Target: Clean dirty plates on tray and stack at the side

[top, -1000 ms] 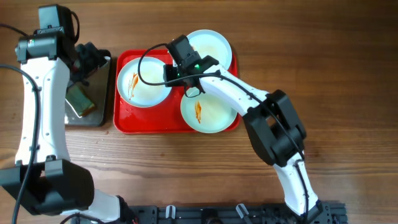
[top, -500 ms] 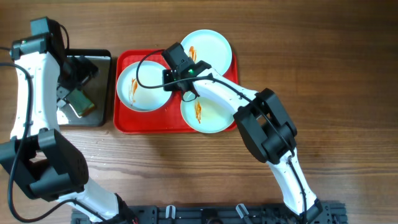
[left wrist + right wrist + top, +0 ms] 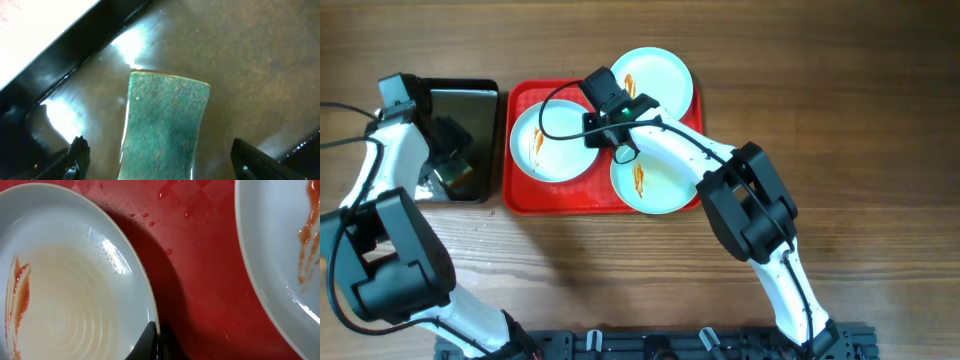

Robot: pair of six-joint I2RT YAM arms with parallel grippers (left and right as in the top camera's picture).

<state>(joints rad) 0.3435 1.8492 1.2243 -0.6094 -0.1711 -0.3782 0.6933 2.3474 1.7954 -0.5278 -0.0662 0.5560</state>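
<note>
wooden table top (image 3: 880, 120) carries all items. at its left edge sits a small black rectangular metal pan (image 3: 480, 105). a green rectangular scouring sponge (image 3: 167, 115) lies flat on the wet pan floor.

1. left gripper (image 3: 167, 162): jaws spread wide, one fingertip on each side of the sponge, neither seen touching it. the sponge lies directly between them, its long axis running straight away from the wrist, across the closing line. judgement: closing would take the sponge across its narrow width; no turn of the wrist appears necessary.

2. large red rectangular plastic tray (image 3: 560, 197): just right of the pan. it holds three round pale plates, each streaked with orange-red sauce: left plate (image 3: 555, 150), far plate (image 3: 660, 72), near plate (image 3: 665, 185). none is stacked at the side.

3. right gripper (image 3: 152, 342): its dark tip meets the right rim of the left plate. whether the jaws clamp that rim cannot be determined.

the left arm is nearer the sponge; the right arm is nearer the plates.
</note>
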